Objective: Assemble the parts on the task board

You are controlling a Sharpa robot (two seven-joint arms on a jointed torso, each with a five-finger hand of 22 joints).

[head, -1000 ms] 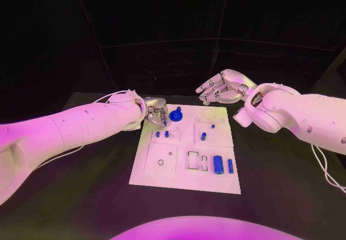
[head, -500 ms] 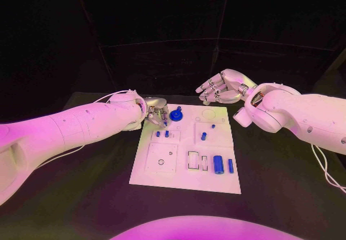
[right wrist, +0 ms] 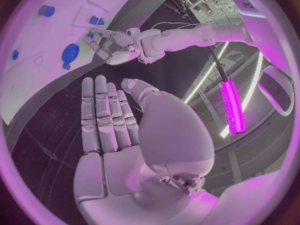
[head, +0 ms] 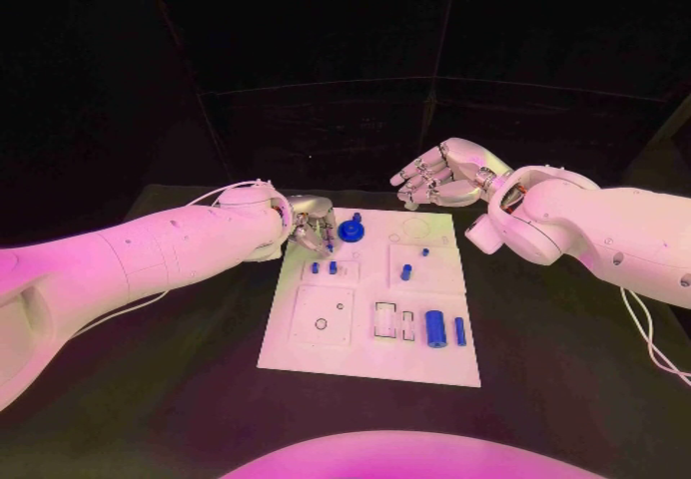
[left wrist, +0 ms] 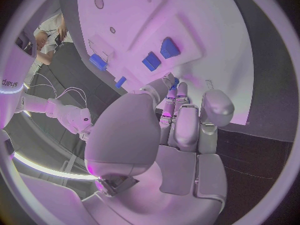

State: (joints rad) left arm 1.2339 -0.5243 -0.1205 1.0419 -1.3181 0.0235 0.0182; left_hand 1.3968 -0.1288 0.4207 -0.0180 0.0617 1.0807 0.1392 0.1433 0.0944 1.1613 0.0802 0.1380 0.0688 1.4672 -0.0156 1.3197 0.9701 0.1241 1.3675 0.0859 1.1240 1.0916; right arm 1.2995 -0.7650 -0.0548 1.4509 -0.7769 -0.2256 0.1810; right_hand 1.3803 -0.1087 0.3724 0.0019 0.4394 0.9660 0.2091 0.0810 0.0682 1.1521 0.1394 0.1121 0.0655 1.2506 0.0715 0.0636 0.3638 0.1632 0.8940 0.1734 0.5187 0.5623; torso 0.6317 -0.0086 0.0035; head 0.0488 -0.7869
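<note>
The white task board (head: pixel 363 354) lies in the middle of the black table. My left hand (head: pixel 309 232) hovers at its far left corner, fingers curled, pinching a small blue part (head: pixel 329 241) at its fingertips; the left wrist view shows a blue sliver (left wrist: pixel 174 82) past the left hand (left wrist: pixel 181 120). A round blue disc with a knob (head: pixel 351 232) sits just beside it. Two short blue pegs (head: pixel 325 266) stand below the hand. My right hand (head: pixel 446 176) is raised beyond the board's far edge, fingers straight, holding nothing; the right wrist view shows the right hand (right wrist: pixel 119 125) bare.
More blue pegs (head: pixel 406 269) stand mid-board, and a thick blue cylinder (head: pixel 436 327) and a thin one (head: pixel 459 331) lie near the right edge. Bare black table (head: pixel 159 379) surrounds the board. A bright light bar (right wrist: pixel 230 105) shows in the right wrist view.
</note>
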